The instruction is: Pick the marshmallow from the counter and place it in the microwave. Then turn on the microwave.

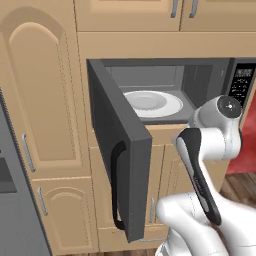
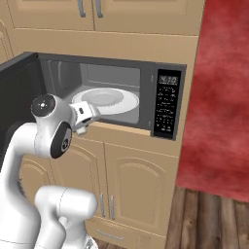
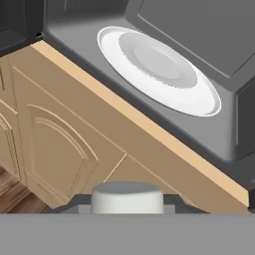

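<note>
The microwave (image 1: 200,80) (image 2: 146,87) is built into tan cabinetry, its dark door (image 1: 120,145) swung wide open to the left. A white round plate (image 1: 152,103) (image 2: 109,100) (image 3: 159,69) lies on its floor. The marshmallow (image 3: 127,197), an off-white soft lump, sits between the dark tips of my gripper (image 3: 127,205), which is shut on it. It hangs just outside the cavity, in front of the tan ledge (image 3: 134,119) below the opening. In the right base view my hand (image 2: 85,115) is level with that lower lip. The counter is out of view.
The button panel (image 2: 167,104) (image 1: 241,85) is on the microwave's right side. Tan cabinet doors (image 2: 136,189) stand below and above. A red wall (image 2: 223,97) runs along the right. The open door (image 2: 19,92) blocks the space to the left of the arm.
</note>
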Robot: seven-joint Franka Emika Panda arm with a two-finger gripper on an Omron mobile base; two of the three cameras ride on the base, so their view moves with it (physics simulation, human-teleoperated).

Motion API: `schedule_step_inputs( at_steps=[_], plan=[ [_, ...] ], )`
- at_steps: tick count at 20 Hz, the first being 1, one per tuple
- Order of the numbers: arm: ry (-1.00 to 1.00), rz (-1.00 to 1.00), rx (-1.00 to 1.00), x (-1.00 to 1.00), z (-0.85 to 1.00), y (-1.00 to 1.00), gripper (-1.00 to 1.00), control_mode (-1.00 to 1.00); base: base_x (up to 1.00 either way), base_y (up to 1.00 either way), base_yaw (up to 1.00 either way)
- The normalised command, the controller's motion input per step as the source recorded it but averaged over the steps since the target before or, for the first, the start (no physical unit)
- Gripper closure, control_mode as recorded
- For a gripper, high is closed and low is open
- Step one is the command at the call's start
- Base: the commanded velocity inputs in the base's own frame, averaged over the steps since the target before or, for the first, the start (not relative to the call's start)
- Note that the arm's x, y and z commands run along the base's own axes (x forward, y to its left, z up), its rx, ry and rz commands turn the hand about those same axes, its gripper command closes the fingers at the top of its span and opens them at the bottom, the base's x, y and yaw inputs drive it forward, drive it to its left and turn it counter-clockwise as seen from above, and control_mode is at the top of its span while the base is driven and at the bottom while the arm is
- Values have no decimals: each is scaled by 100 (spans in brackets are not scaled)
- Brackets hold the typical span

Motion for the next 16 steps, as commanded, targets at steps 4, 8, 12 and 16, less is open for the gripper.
schedule_step_inputs(
  at_steps=[4,8,12,16],
  plan=[
    [0,-1,0,13,7,0,100,-100,0,0,0],
    [0,0,0,19,0,0,100,-100,0,0,0],
    [0,0,0,19,0,0,100,-100,0,0,0],
    [0,0,0,19,0,0,100,-100,0,0,0]
  ],
)
